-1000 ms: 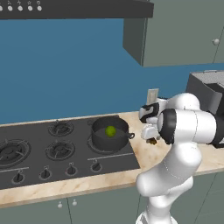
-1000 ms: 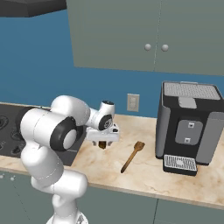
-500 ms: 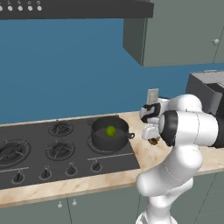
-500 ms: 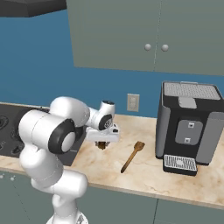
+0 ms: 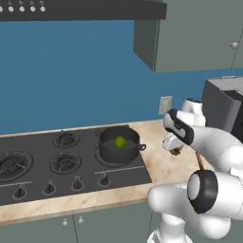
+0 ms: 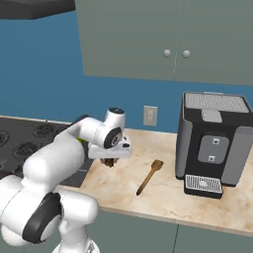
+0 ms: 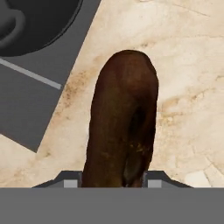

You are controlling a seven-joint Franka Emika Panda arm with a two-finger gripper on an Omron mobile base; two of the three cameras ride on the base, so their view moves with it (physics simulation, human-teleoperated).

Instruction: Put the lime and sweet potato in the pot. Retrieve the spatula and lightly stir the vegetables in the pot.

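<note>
gripper [image 7: 112, 183]: clamped on the sweet potato [image 7: 122, 118], and I've just lifted it a touch off the counter [image 6: 163, 190]
pot [image 5: 119, 144]: at 10 o'clock in hand view, lime [image 5: 120, 142] already inside
spatula [image 6: 149, 176]: untouched, waiting on the counter
next: carry potato over

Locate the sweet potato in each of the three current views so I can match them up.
Left base view: the sweet potato peeks out brown under the gripper, right of the pot, over the counter.
Right base view: small brown lump beneath the gripper, left of the spatula.
Hand view: large brown oblong at centre, running down between the fingertips.
Shared landmark: the pot, whose handle sits at the hand view's top left.
</note>
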